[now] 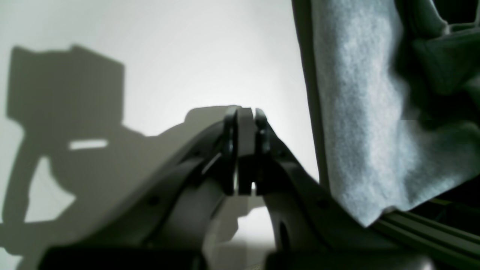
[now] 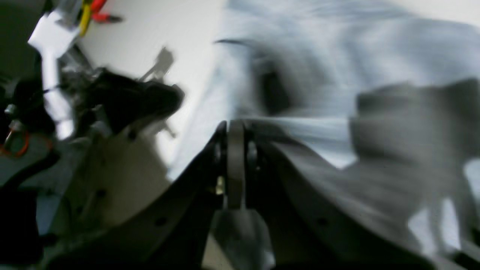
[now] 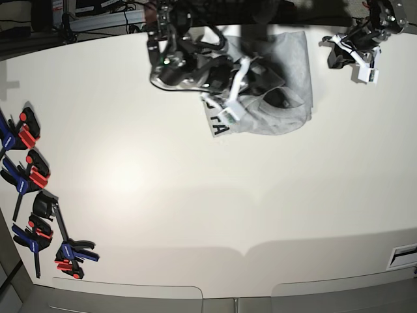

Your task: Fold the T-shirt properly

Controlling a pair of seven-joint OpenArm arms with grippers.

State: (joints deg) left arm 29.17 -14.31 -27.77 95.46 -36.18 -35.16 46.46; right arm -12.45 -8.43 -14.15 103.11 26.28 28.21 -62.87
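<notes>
Base view: the T-shirt (image 3: 287, 78) lies bunched at the table's (image 3: 195, 195) far edge. The right gripper (image 2: 235, 127) is clenched over it, apparently empty; the left gripper (image 1: 245, 112) is clenched beside it. Folding is likely midway; next comes regrasping an edge.

Bold black block letters are seen on a turned-out corner of the T-shirt (image 3: 273, 85) in the base view; only "FA" can be made out. No other text can be read in any view.
</notes>
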